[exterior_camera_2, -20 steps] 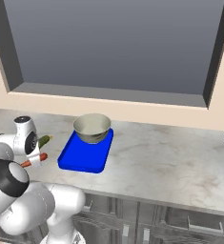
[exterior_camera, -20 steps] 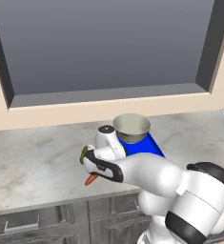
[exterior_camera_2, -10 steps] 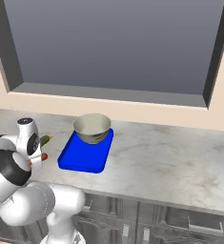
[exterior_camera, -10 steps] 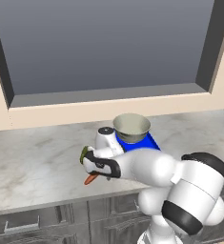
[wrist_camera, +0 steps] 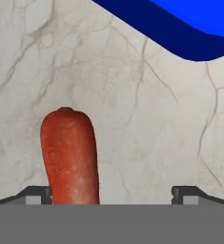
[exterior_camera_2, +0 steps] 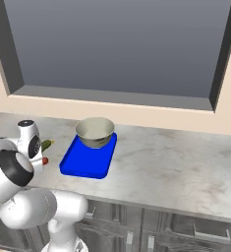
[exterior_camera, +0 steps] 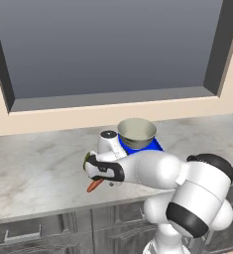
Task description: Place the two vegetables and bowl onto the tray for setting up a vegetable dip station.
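Between the earlier frames and now the arm's elbow has swung further over the cabinet front, while the hand has stayed low over the carrot and the things on the marble tabletop [exterior_camera_2: 176, 162] have kept their places.

Taking the tray [exterior_camera_2: 85, 160] as landmark: it is a flat bright blue rectangle with rounded corners and a low rim, lying on the tabletop with its long axis running from the front edge toward the window wall. The bowl [exterior_camera_2: 94, 131], round, grey-green outside and pale beige inside, sits upright on the tray's far end and spans roughly its whole width.

Left of the tray, just off its long side, lies the carrot [wrist_camera: 70, 157], orange-red, smooth and tapered. In the left base view its narrow tip [exterior_camera: 94, 186] points toward the front edge of the tabletop, away from the window; in the hand view its rounded blunt end points up the picture, with the tray's dark blue corner [wrist_camera: 180, 33] well beyond it. The cucumber [exterior_camera_2: 46, 144], short, stubby and dark green, lies close by on the same side of the tray, mostly hidden by the wrist.

The end effector [wrist_camera: 112, 194] hangs over the carrot with its fingers spread wide; the carrot lies close beside the left fingertip [wrist_camera: 37, 193], off centre in the gap, ungripped.
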Tool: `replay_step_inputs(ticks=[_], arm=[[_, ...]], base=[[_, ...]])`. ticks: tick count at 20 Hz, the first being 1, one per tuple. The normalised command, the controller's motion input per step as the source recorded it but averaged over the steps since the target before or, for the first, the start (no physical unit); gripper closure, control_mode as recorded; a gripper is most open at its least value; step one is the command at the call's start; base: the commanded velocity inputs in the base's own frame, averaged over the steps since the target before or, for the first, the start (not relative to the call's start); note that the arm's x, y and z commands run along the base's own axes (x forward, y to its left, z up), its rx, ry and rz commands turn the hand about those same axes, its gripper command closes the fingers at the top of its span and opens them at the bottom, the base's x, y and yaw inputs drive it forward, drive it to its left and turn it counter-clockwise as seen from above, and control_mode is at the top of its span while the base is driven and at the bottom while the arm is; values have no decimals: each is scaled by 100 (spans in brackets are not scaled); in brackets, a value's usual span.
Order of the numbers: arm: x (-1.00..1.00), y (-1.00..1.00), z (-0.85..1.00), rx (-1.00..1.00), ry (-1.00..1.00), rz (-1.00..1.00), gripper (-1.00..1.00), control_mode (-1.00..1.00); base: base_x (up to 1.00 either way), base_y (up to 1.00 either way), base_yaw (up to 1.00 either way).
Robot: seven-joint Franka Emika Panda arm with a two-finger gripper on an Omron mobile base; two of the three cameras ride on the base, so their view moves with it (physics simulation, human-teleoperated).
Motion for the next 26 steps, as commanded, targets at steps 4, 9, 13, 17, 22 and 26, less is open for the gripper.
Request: replay_step_inputs(ticks=[4,9,13,17,22,26], arm=[[0,1,-4,0,0,0,-100,-100],[4,2,-16,0,0,0,-100,-100],[6,0,-19,0,-2,0,-100,-100],[8,2,-10,0,0,0,-100,-100],[12,2,-14,0,2,0,-100,-100],[12,3,-20,0,12,0,100,-100]], base=[[0,0,0],[0,0,0],[0,0,0],[0,0,0],[0,0,0],[0,0,0]])
